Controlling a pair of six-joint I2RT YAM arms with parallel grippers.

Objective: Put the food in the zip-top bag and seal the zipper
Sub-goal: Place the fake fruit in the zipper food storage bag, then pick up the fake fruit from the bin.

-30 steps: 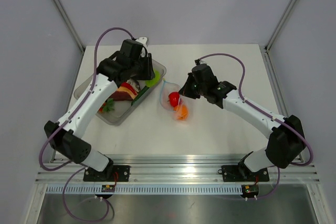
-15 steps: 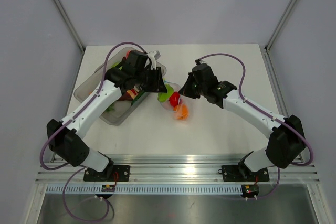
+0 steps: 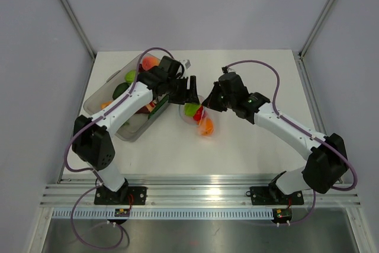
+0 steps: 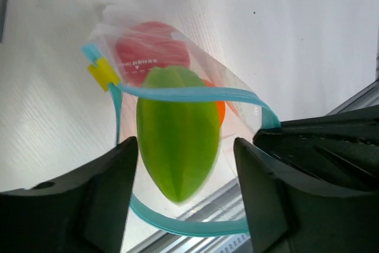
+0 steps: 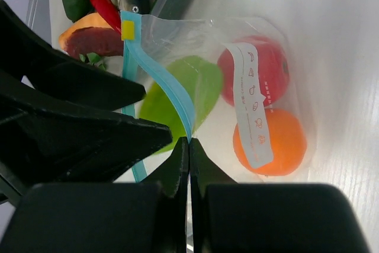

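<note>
The zip-top bag (image 3: 206, 121) lies at mid-table with a red food piece (image 5: 269, 69) and an orange one (image 5: 278, 140) inside. Its mouth is held up and apart: my right gripper (image 5: 189, 141) is shut on the light-blue zipper (image 5: 160, 69). My left gripper (image 4: 185, 152) hangs open just over the mouth. A green food piece (image 4: 177, 134) sits loose between its fingers, a gap on each side, partway through the zipper loop (image 4: 195, 93). In the top view the green piece (image 3: 190, 109) lies at the bag's mouth, below the left gripper (image 3: 192, 91).
A clear rigid tub (image 3: 95, 98) stands left of the bag with several more food pieces, among them a peach one (image 3: 149, 62) and a green one (image 3: 131, 76). The left arm stretches over the tub. A yellow slider tab (image 5: 127, 29) sits at the zipper's end.
The left gripper carried the green piece from over the tub rightward to the bag's mouth and opened there. The right gripper kept its hold on the zipper edge.
</note>
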